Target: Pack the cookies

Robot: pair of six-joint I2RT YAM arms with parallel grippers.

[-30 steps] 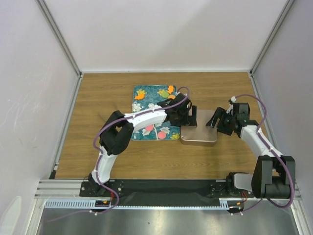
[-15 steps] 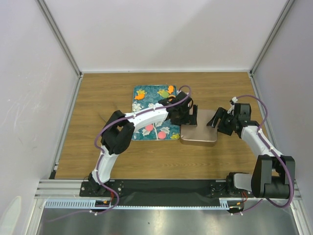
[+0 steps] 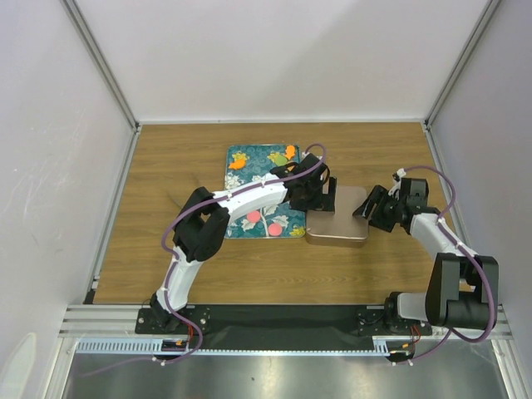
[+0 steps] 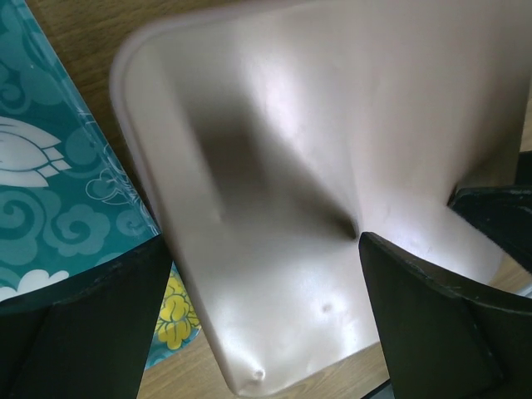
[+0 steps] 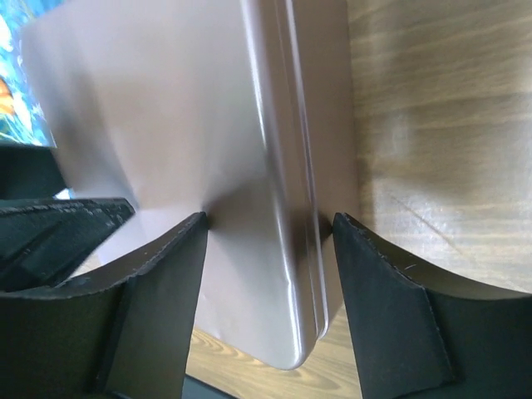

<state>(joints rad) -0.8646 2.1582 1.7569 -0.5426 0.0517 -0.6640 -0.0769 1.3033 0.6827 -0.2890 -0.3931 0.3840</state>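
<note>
Ideally, the left gripper point(image 4: 262, 245), jaws wide and empty, and the right gripper point(image 5: 270, 218), likewise spread astride the tin's point(image 3: 337, 224) right rim, close evenly and lift its lid level, as the cookies point(image 3: 253, 217) lie on the adjoining teal tray point(image 3: 241, 179).

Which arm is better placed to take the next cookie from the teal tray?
Probably left: the left gripper hangs beside the teal tray; the right gripper is beyond the tin.
</note>
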